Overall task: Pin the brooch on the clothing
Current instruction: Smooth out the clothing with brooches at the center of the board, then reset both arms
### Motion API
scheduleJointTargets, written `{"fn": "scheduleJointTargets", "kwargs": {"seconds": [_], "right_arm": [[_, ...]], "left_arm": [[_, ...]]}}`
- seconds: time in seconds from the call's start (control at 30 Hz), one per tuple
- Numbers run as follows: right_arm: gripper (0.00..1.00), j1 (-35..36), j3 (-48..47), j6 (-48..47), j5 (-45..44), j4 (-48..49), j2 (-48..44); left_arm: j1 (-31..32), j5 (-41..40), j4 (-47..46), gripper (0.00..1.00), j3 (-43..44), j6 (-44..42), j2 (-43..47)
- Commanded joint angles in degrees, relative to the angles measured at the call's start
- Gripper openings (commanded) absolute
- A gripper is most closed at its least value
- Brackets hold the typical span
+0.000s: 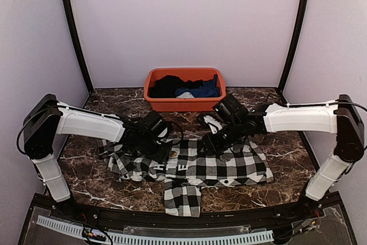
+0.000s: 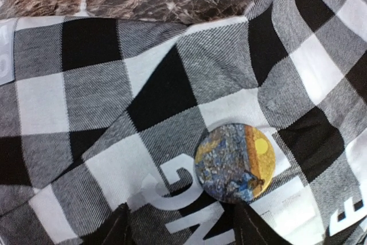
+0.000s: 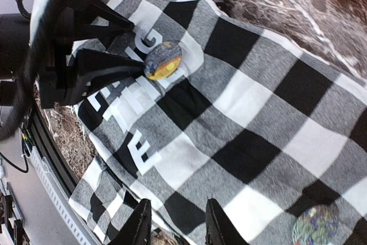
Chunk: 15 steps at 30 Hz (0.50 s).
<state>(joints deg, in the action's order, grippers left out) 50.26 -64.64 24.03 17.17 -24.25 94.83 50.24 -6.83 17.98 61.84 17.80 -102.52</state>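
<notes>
The clothing (image 1: 195,170) is a black-and-white check shirt with white block letters, spread flat on the table. A round brooch (image 2: 235,162) with a blue and yellow painted face lies on the shirt (image 2: 86,101) beside the letters. My left gripper (image 2: 183,228) is open just short of it; its right fingertip (image 2: 248,226) sits at the brooch's near edge and nothing is between the jaws. The right wrist view shows the same brooch (image 3: 163,60) at the tip of the left gripper's fingers (image 3: 109,67). My right gripper (image 3: 178,225) hovers open over the shirt (image 3: 246,113), holding nothing.
A second round badge (image 3: 315,225) rests on the shirt at the lower right of the right wrist view. An orange basket (image 1: 172,104) with black and blue garments stands at the back of the marble table (image 1: 287,142). Both arms reach over the shirt, with a gap between them.
</notes>
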Motion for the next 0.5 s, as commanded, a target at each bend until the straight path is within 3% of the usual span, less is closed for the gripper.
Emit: {"fn": "scheduleJointTargets", "kwargs": {"seconds": [0.0, 0.1, 0.17, 0.23, 0.47], "right_arm": [[0.38, 0.5, 4.8, -1.2, -6.1, -2.0, -9.2], [0.60, 0.5, 9.7, -1.2, -11.8, -1.9, -18.5], [0.79, 0.5, 13.7, -0.6, -16.1, -2.6, -25.3], [0.90, 0.5, 16.8, 0.8, -20.3, -2.9, -32.4], [0.99, 0.5, 24.1, 7.2, -35.4, -6.0, -56.5]], "left_arm": [[-0.5, -3.0, 0.9, 0.67, -0.9, -0.3, 8.4], [-0.5, -5.0, 3.2, 0.95, -1.4, -1.5, 14.9], [-0.8, -5.5, 5.0, 0.98, -2.4, -2.3, 19.3], [-1.2, -5.6, 7.1, 0.99, -3.6, -3.1, 24.3], [-2.8, -10.6, 14.3, 0.99, -9.6, -2.2, 40.0]]}}
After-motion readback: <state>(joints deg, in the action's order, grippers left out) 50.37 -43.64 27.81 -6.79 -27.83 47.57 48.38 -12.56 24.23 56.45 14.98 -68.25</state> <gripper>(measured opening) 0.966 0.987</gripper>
